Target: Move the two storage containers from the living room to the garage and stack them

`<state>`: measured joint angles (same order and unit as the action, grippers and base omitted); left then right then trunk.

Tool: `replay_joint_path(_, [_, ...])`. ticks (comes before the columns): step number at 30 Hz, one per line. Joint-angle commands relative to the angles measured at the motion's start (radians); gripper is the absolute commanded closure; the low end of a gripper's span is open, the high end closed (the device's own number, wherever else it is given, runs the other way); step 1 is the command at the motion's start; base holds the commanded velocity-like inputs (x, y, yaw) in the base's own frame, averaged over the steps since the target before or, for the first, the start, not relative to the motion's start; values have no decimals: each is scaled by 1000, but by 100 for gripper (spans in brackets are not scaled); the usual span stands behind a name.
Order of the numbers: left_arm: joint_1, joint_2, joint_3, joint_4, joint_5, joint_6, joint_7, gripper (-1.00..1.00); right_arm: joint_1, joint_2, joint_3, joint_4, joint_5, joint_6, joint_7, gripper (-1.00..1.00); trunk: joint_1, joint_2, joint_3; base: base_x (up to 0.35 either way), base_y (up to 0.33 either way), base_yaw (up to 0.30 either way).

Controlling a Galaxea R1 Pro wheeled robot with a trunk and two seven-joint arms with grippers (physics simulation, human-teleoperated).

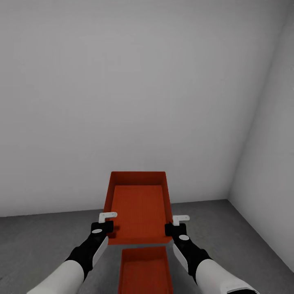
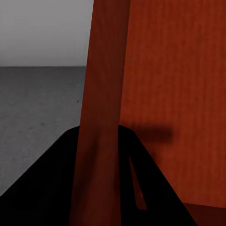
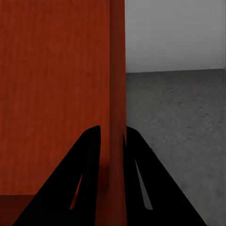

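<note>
Upper storage container [image 1: 139, 208] held in the air, centre of head view, open side up, in front of grey garage wall [image 1: 122, 81]. Left gripper [image 1: 107, 223] clamped on its side wall at 9 o'clock, fingers straddling the wall [image 2: 101, 141]. Right gripper [image 1: 173, 225] clamped likewise at 3 o'clock, wall pinched between fingers [image 3: 117, 141]. Second container [image 1: 145, 271] on concrete floor [image 1: 41, 245], at 6 o'clock of the held one, just below, apart.
</note>
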<state>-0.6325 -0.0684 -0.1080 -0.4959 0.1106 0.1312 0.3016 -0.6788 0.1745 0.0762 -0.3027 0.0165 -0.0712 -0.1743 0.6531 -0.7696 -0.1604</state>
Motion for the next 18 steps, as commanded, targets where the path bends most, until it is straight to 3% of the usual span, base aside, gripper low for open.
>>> replay_joint_path(1, [-1,18,53,-18,-6,7,13,100,-1,0,-10,4,-4,-3,-13,100,0,-1,-3,-27,0,0])
replay_joint_path(18, [-1,19,53,-18,-6,7,13,100,-1,0,-10,4,-4,-2,-11,100,0,-1,-31,-3,0,0])
